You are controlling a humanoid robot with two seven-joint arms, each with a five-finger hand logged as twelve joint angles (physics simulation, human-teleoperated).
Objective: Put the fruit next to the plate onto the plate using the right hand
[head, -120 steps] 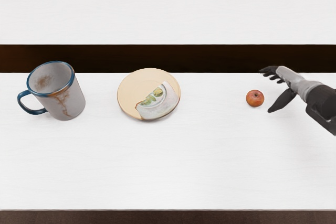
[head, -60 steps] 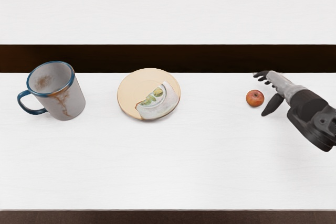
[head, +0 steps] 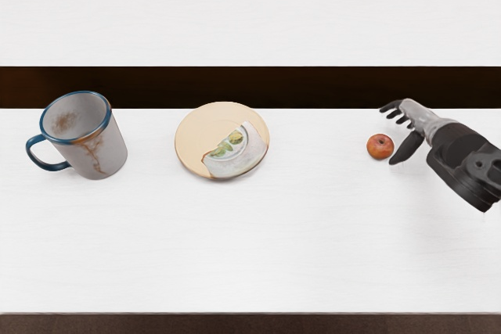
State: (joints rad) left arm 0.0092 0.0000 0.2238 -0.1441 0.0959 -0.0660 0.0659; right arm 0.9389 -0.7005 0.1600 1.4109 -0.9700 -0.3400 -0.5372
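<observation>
sitting on the white table (head: 313, 232), the small red fruit (head: 380, 146) is over on the right side. it is round, with a little dip on top, and it stands alone on the bare table top.

the right hand (head: 412, 121) is just to the right of the fruit. its arm (head: 466, 163) comes in from the right edge, thick and dark grey. the hand is loose and wide, and it holds nothing. the fingers (head: 394, 109) are spread out and point left, a bit farther back than the fruit. the thumb (head: 405, 149) hangs apart from them and points left and toward the near side, so its tip is very near the right side of the fruit. i cannot tell for sure if the thumb touches the fruit, but a thin strip of table seems to show between them. the fruit lies just left of the gap between thumb and fingers, not inside the hand.

the plate (head: 192, 134) is well to the left of the fruit, close to the middle of the table. it is round and tan, with a pale patch and green leaves painted on it. a long stretch of white table lies between the plate and the fruit.

farther left stands a grey mug (head: 82, 142) with a blue rim and a blue handle, and it leans a little. behind the table is a dark gap, and past that another white top (head: 250, 21).
</observation>
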